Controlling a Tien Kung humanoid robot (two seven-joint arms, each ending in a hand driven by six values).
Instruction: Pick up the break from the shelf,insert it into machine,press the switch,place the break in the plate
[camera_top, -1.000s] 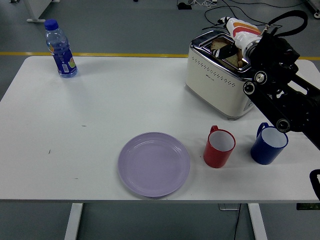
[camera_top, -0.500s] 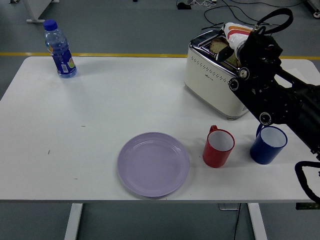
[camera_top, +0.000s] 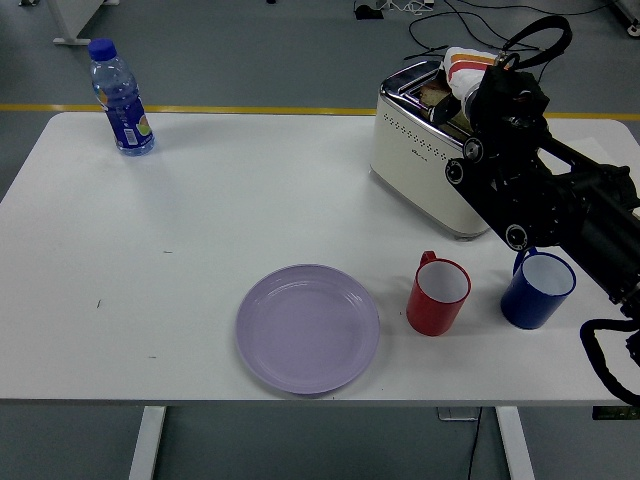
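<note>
Black right hand (camera_top: 478, 88) over the toaster (camera_top: 430, 150) slots at the bread (camera_top: 437, 94), grip hidden so cannot tell; plate (camera_top: 307, 328) waits empty nearby.

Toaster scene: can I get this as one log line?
right robot hand: over toaster, grip hidden | bread: in slot | plate: bare

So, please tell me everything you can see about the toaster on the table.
The toaster is cream-white with a shiny chrome top and base and rows of small holes along its upper side. It looks like painted metal. It stands upright at the far right of the white table, behind the red mug. A brownish slice of bread shows in its top slot. The robot's right hand is over its top right end and hides that part; whether it touches the toaster cannot be told.
</note>
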